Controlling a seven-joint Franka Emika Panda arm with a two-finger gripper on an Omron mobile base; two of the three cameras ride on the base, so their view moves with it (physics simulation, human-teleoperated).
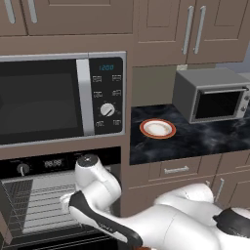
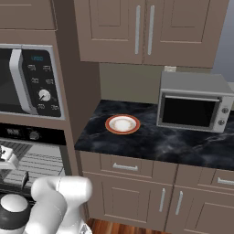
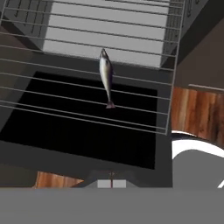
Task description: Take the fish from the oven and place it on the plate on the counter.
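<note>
None of the transfer is done yet, I judge. The fish (image 3: 106, 75) lies on the oven's (image 1: 53, 163) pulled-out wire rack (image 3: 87, 94), over the lowered glass door. My fingers are together, holding nothing, above that rack. The plate (image 1: 157, 129) waits bare on the worktop (image 1: 205, 139), right of the oven.

The fish (image 3: 105, 76), slender, silver-grey and dark along the back, lies lengthwise across the wires of a pulled-out rack in the oven (image 1: 44, 195), whose door hangs open beneath it. The plate (image 1: 157, 129), small and round with a white centre and orange-red rim, sits flat on the black marbled counter (image 1: 205, 139).
</note>
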